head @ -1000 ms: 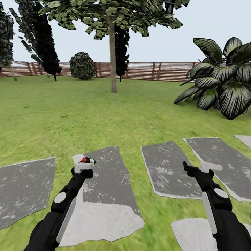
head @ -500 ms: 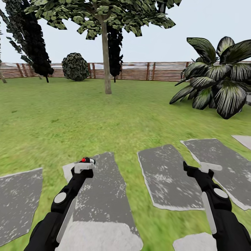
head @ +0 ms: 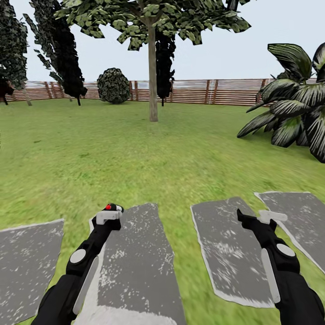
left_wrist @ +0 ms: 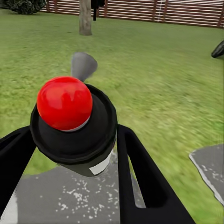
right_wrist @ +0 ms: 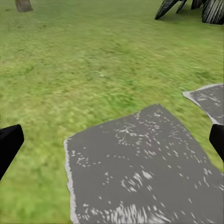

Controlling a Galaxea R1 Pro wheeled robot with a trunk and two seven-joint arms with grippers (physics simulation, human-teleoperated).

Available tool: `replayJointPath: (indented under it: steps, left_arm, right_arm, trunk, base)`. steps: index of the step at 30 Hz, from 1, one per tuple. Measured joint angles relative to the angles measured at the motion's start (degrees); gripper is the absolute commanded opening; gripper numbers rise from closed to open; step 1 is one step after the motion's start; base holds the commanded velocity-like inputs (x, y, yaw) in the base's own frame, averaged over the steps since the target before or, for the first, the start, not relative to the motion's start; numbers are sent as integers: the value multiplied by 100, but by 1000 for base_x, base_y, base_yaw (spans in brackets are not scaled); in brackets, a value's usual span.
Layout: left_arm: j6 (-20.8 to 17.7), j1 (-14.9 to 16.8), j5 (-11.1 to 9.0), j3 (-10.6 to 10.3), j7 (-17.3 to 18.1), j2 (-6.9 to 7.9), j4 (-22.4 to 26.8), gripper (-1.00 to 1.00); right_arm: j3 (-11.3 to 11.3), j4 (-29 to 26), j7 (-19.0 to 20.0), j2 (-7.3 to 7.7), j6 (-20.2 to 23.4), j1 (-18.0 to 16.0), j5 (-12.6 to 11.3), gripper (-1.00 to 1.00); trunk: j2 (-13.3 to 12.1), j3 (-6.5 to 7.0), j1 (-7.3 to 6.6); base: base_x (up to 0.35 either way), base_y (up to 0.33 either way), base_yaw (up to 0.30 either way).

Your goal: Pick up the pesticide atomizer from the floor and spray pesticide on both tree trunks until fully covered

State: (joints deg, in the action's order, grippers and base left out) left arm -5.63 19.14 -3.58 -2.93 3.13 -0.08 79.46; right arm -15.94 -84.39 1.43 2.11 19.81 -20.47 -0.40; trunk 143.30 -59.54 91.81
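Observation:
The pesticide atomizer (head: 109, 208), small and black with a red knob, sits in my left gripper (head: 109, 214), which is shut on it low at the left of the head view. In the left wrist view the atomizer (left_wrist: 74, 126) stands upright between the two black fingers (left_wrist: 140, 172). My right gripper (head: 259, 217) hovers open over grey paving, its fingers (right_wrist: 8, 145) spread wide with nothing between them. One tree trunk (head: 153, 81) rises far ahead on the lawn, near the fence, and appears again as a distant trunk (left_wrist: 85, 17). The second tree is out of view.
Grey stone slabs (head: 135, 257) lie under both arms, with green grass (head: 135, 153) stretching to the brown slat fence (head: 216, 91). A big palm (head: 293, 113) stands at the right. Dark conifers (head: 63, 49) and a round bush (head: 113, 85) line the far left.
The whole view swung right, then back left, and the slabs slid nearer, so the camera moved. Both arms hold the same pose, the left still gripping the atomizer.

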Motion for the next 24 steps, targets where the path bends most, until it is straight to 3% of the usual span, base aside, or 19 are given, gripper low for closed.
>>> replayJointPath:
  steps: [14, 24]
  left_arm:
    - [-5, 0, -8, 0, 0, 0, 2, -100]
    - [-1, -1, -15, 1, 1, 0, 6, -100]
  right_arm:
    - [0, 0, 0, 0, 0, 2, 0, 100]
    - [5, -1, 0, 0, 0, 1, 0, 100]
  trunk:
    - [0, 2, 0]
    - [0, 45, 0]
  base:
    - [329, 0, 18]
    - [329, 0, 189]
